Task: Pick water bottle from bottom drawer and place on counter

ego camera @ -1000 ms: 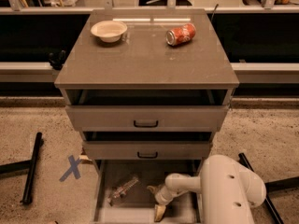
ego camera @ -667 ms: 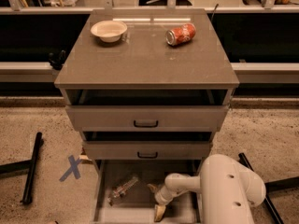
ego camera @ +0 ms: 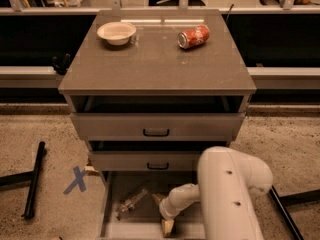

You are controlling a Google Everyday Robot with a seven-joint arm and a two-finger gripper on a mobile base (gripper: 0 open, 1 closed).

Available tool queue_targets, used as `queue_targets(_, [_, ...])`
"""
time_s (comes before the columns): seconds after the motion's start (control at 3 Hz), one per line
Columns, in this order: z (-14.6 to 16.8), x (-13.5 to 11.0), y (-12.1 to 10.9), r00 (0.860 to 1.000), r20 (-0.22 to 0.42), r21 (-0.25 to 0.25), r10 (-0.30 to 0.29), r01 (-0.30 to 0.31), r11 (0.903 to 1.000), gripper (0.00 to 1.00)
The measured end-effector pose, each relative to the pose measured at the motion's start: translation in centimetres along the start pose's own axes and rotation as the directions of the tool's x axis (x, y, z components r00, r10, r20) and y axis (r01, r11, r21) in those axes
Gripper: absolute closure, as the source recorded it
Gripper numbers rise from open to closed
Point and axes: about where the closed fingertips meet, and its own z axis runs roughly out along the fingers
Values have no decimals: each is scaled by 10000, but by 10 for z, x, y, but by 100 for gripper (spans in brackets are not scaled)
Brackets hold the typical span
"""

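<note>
Down in the bottom drawer [ego camera: 135, 226], pulled fully out, we see the water bottle [ego camera: 131, 202] lying flat on the grey floor, left-centre. Its long axis runs diagonally, from the near-left corner up towards the back-right. The gripper [ego camera: 162, 213] is inside the same drawer, just to the right of the bottle as seen here, low over the floor. Its tan fingertips [ego camera: 167, 227] stand apart with nothing between them, so it's spread and empty. One tip sits just beside the bottle's upper-right end, the other nearer the drawer front; we can't tell if the first tip touches. Our read: the bottle is beside the claw, not between the tips, so the next move prob. needs a short shift left, w/ the jaws straddling the bottle across its diagonal rather than along it. The counter [ego camera: 155, 59] above holds a bowl [ego camera: 116, 32] at back-left and a red soda can [ego camera: 193, 36] on its side at back-right, with bare top in front of both.
</note>
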Motion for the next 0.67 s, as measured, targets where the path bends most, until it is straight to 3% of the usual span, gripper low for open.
queue_targets(0.33, [-8, -29, -3, 9951, -384, 50, -908, 911, 9958, 0])
queue_targets(0.67, [-6, -48, -9, 9888, -395, 119, -1439, 1444, 9894, 0])
